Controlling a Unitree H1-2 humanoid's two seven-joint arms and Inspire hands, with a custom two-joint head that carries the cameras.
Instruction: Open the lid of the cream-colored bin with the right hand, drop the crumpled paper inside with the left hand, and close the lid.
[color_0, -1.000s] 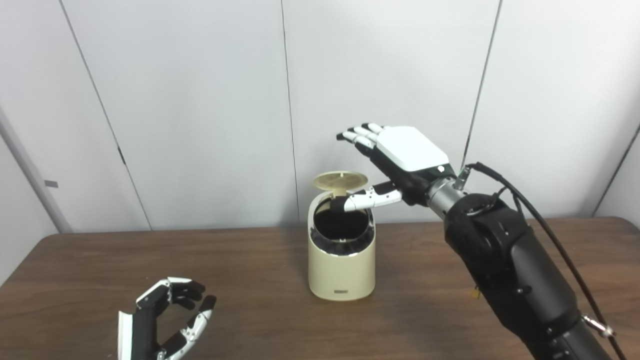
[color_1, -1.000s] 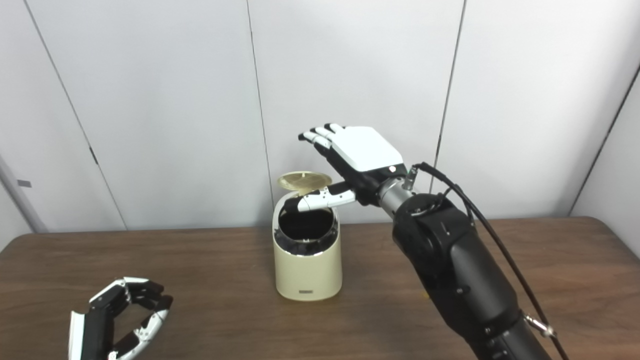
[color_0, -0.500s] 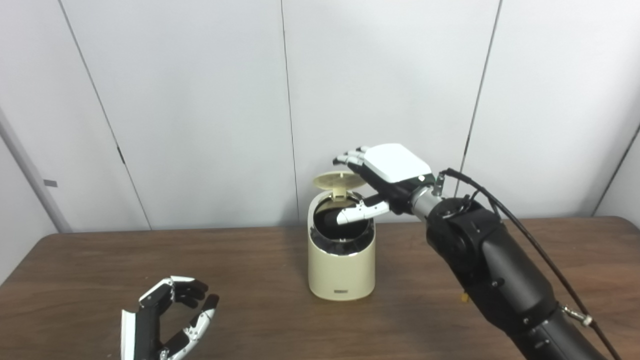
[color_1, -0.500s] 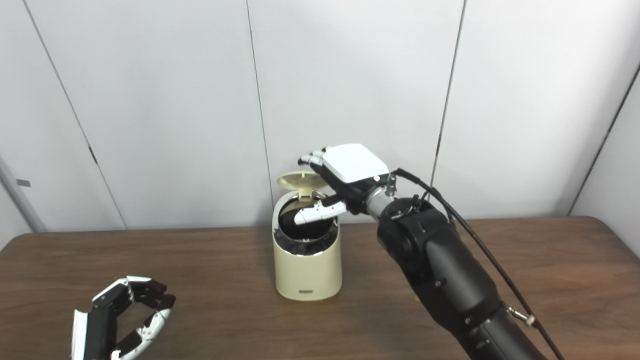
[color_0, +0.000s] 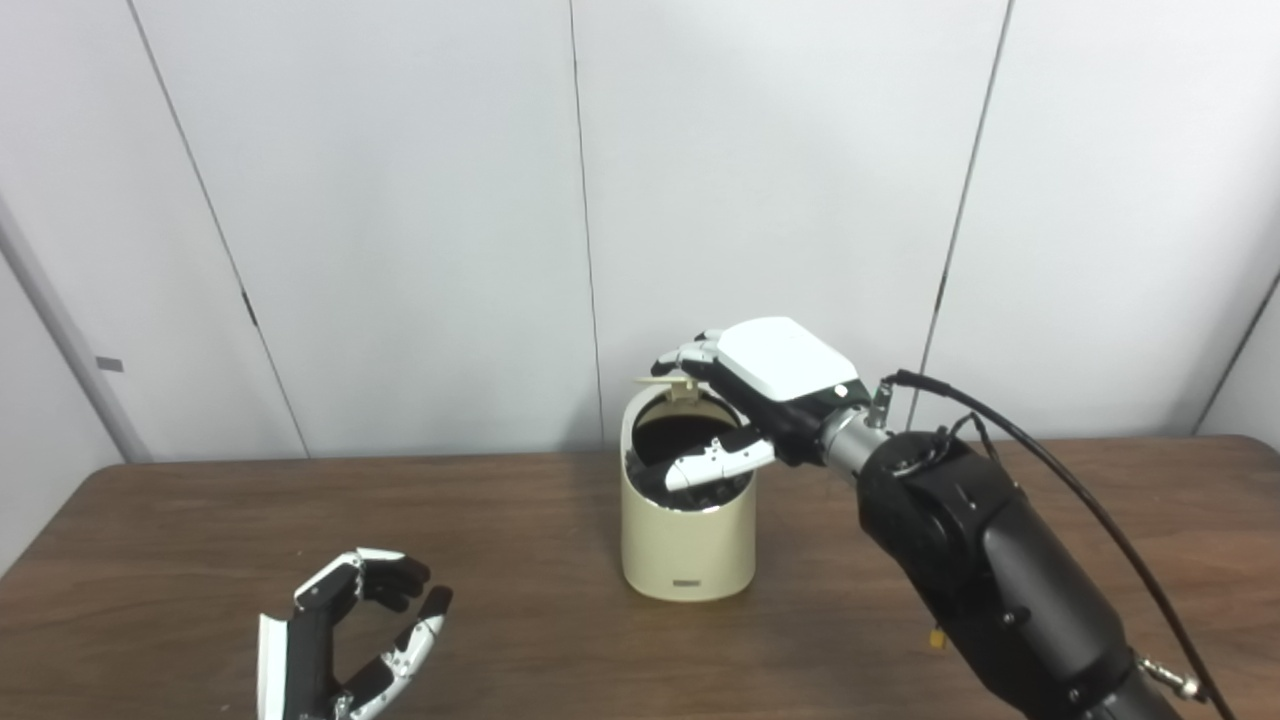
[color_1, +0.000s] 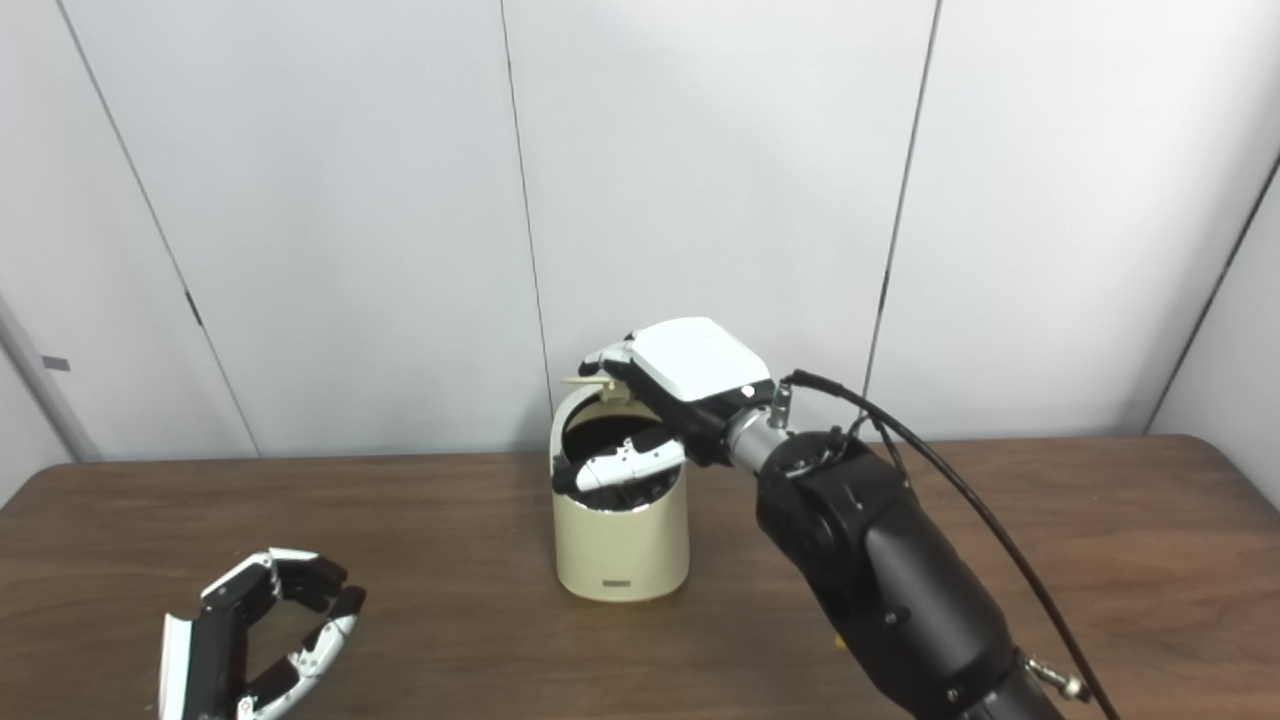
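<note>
The cream bin (color_0: 688, 540) stands at the table's (color_0: 520, 560) centre, its lid (color_0: 668, 379) tilted partway over the dark opening. The right robot hand (color_0: 765, 385) presses its fingers (color_0: 685, 356) on the lid from above, thumb across the rim, gripping nothing. At 8 o'clock from the bin, well apart, the left robot hand (color_0: 345, 640) rests open and empty, fingers loosely curled.

One cream-colored bin (color_0: 688, 535) with one lid (color_0: 668, 378) is standing near the table's (color_0: 200, 530) far edge. Two hands are showing: left hand (color_0: 345, 645), right hand (color_0: 765, 385). Crumpled paper possibly inside; indeterminable.
</note>
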